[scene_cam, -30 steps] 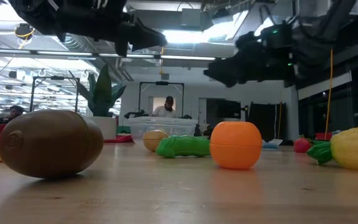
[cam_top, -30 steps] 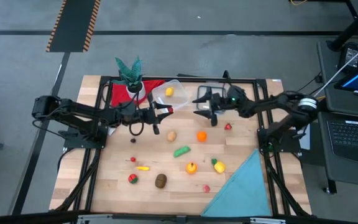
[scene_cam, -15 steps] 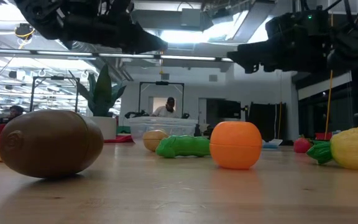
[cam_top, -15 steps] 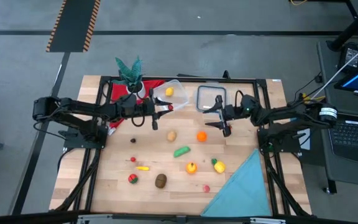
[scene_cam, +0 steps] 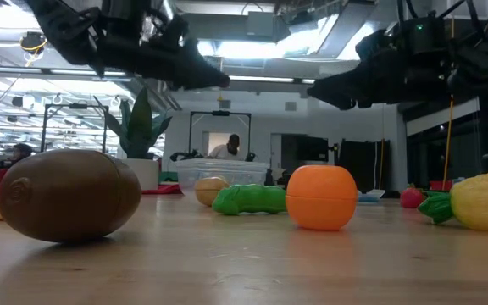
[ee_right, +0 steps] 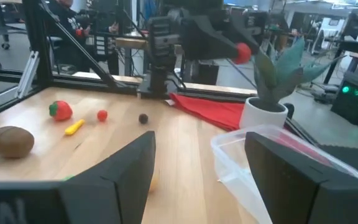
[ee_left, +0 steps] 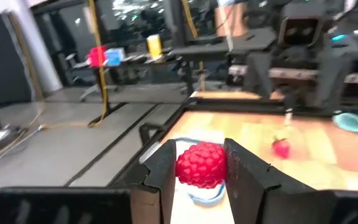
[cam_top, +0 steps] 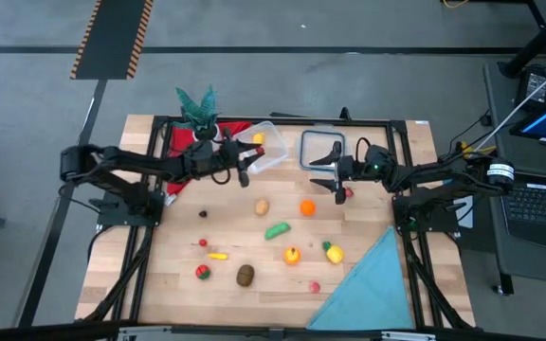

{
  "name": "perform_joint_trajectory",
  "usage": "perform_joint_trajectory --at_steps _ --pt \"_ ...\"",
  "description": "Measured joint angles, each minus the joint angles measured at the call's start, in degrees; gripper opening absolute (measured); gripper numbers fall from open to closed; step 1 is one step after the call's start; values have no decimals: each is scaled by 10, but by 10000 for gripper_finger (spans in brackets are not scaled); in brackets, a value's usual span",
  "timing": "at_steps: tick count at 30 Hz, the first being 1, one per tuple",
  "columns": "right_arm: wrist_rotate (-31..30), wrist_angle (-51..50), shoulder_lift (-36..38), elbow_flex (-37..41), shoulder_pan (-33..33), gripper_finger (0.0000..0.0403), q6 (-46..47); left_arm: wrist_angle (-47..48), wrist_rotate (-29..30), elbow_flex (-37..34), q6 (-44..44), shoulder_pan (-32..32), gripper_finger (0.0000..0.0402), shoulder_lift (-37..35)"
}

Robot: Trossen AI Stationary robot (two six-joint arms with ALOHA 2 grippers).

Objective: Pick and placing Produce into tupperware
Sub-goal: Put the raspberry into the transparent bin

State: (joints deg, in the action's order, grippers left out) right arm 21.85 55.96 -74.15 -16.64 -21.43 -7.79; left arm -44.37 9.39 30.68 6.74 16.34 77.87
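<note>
A bumpy red toy raspberry sits clamped between the left gripper's dark fingers above the clear squarish plastic tupperware at the table's far edge, while the right gripper hovers nearby, jaws spread and empty.

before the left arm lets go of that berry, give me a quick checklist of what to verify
1. Red raspberry gripped between the left gripper fingers: ok.
2. Left gripper over the tupperware: ok, at its near edge in the high view; exact overlap cannot tell.
3. Tupperware upright, lid off, holding one yellow piece: ok.
4. Lid lying clear beside the tupperware: ok.
5. Right gripper open, empty, off by the strawberry: ok.
6. Drop height over the rim: cannot tell.
</note>
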Motion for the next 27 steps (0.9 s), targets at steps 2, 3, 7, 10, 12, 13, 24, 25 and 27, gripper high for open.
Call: perform_joint_trajectory --at_steps 2,3,7,10,12,13,24,25,27 --pt "0 -4 0 0 0 250 0 -23 9 8 -3 7 103 28" --pt "0 -7 0 0 0 250 0 -28 10 15 -4 12 103 43" --pt "0 -13 0 0 0 250 0 -28 7 55 -6 30 113 97" --pt "0 -14 0 0 0 250 1 -27 3 83 -2 40 112 123" --pt "0 -16 0 0 0 250 1 -24 2 95 4 45 104 130" --pt "0 -16 0 0 0 250 1 -23 2 103 6 48 103 133" --pt "1 -41 0 0 0 250 2 199 1 183 -17 67 111 133" --pt "1 -42 0 0 0 250 2 228 1 195 -17 67 107 133" --pt "2 -41 0 0 0 250 4 269 1 216 -18 67 103 133"
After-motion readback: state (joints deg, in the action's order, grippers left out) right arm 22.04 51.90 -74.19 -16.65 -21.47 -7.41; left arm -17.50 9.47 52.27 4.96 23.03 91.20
